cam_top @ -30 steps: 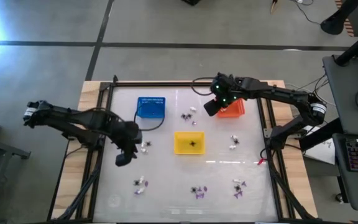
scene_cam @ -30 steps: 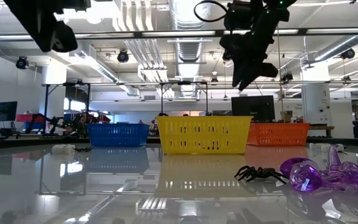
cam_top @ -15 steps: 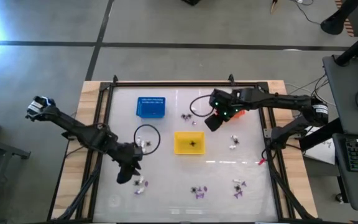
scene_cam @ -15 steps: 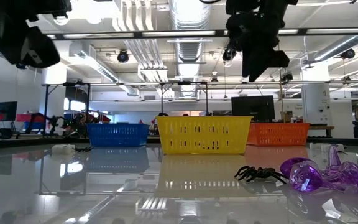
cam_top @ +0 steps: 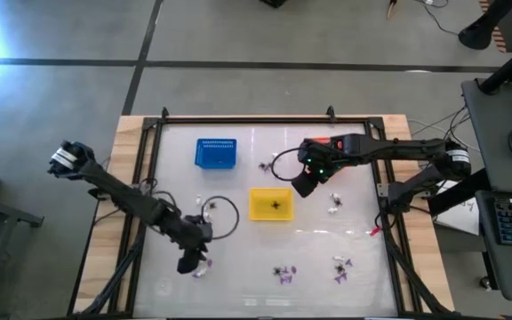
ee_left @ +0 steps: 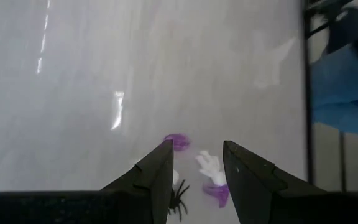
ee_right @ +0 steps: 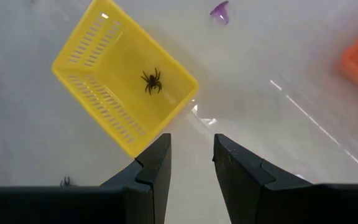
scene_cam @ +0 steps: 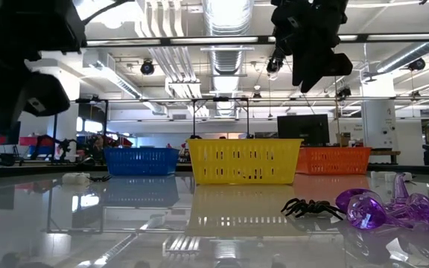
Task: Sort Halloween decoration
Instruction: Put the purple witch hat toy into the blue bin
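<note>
Left gripper (ee_left: 194, 163): hangs over the near-left part of the table, fingers parted with an empty gap, nothing grasped; directly ahead of it lies a small cluster of trinkets.
Cluster under the left gripper: a white trinket (ee_left: 210, 165), a purple trinket (ee_left: 178, 141), another purple piece (ee_left: 218, 193) and a black spider (ee_left: 179, 199), all lying close together (some may touch; this cannot be told).
Right gripper (ee_right: 191, 155): poised above the table beside the yellow basket (ee_right: 98, 87), fingers apart, carrying nothing.
Yellow basket contents: one black spider (ee_right: 151, 81) lies on its floor.
Other baskets: blue basket (cam_top: 215, 153) at the far left of the glass; orange basket (cam_top: 335, 145) at the far right, largely covered by the right arm.
Loose decoration elsewhere: trinkets between the blue and orange baskets (cam_top: 268, 164), white ones right of the yellow basket (cam_top: 334, 203), purple and black ones along the near edge (cam_top: 283, 272) and (cam_top: 340, 265).
Risk, mixed grab: with the cluster so tightly packed, a closing pinch could take two colours at once and spoil the sort.
Risk, scatter: the glossy tabletop (cam_top: 238, 213) looks slick, so a finger landing off-centre would likely flick a light piece away.
Risk, missed drop: the baskets are small, and a release off their middle could bounce a trinket out.
Risk, arm crossing: both arms serve the central baskets and may crowd each other there.
</note>
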You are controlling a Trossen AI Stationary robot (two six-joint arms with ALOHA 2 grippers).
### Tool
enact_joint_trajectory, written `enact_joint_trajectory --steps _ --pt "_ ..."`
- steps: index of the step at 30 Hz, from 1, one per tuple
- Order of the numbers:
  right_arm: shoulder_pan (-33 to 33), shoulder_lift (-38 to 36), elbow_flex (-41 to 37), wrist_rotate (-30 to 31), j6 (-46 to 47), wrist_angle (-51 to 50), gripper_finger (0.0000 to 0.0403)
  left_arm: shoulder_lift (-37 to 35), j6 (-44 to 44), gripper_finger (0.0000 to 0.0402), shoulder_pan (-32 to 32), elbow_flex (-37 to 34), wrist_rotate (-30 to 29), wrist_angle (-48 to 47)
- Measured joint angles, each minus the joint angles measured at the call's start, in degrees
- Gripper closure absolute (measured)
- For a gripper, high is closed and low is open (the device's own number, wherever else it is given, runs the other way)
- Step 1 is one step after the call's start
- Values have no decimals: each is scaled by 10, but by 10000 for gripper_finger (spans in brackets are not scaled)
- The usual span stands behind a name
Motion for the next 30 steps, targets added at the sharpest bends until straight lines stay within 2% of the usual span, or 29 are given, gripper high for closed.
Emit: enact_joint_trajectory --steps 8,19,30 --pt "0 0 0 1 1 0 291 80 4 279 -6 17 0 -2" --pt "0 0 0 0 1 1 291 91 0 279 -7 18 5 12" --pt "0 0 0 0 6 4 291 137 -7 279 -7 25 7 35"
